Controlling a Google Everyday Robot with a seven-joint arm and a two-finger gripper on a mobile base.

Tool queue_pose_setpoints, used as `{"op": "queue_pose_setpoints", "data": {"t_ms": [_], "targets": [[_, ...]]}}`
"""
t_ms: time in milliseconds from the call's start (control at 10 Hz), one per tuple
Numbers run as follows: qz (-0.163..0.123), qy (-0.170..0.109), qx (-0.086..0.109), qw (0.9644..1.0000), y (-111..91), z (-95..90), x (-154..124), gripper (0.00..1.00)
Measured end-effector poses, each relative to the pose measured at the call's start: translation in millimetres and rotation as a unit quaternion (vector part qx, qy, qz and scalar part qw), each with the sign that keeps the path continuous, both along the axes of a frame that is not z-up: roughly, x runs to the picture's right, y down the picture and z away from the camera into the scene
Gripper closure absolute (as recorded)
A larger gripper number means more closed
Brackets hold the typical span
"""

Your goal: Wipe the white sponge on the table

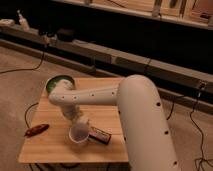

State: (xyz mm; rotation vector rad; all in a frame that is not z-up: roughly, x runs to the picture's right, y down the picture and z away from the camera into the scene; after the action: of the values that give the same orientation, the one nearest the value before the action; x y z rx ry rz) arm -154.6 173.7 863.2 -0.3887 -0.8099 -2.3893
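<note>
The table [55,147] has a light wooden plank top. My white arm reaches from the lower right across it, and its wrist bends down near the table's middle. The gripper [78,118] is low over the top, just behind the white round cup [78,133]. A small off-white block, the white sponge [84,120], shows at the gripper's end, touching or nearly touching the cup's rim. The arm hides most of it, but it is held in the gripper.
A green bowl [59,83] stands at the table's back left corner. A dark flat packet [100,135] lies right of the cup. A reddish-brown object [37,130] lies at the left edge. Cables run over the floor around the table.
</note>
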Motion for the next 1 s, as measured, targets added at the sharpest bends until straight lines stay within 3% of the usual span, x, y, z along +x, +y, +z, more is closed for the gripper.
{"op": "queue_pose_setpoints", "data": {"t_ms": [300, 500, 1000], "targets": [[0.029, 0.001, 0.037, 0.9989, -33, 22.0, 20, 0.74], [0.039, -0.008, 0.049, 0.998, -47, 33.0, 22, 0.74], [0.035, -0.054, 0.053, 0.9965, -75, 63.2, -9, 0.74]]}}
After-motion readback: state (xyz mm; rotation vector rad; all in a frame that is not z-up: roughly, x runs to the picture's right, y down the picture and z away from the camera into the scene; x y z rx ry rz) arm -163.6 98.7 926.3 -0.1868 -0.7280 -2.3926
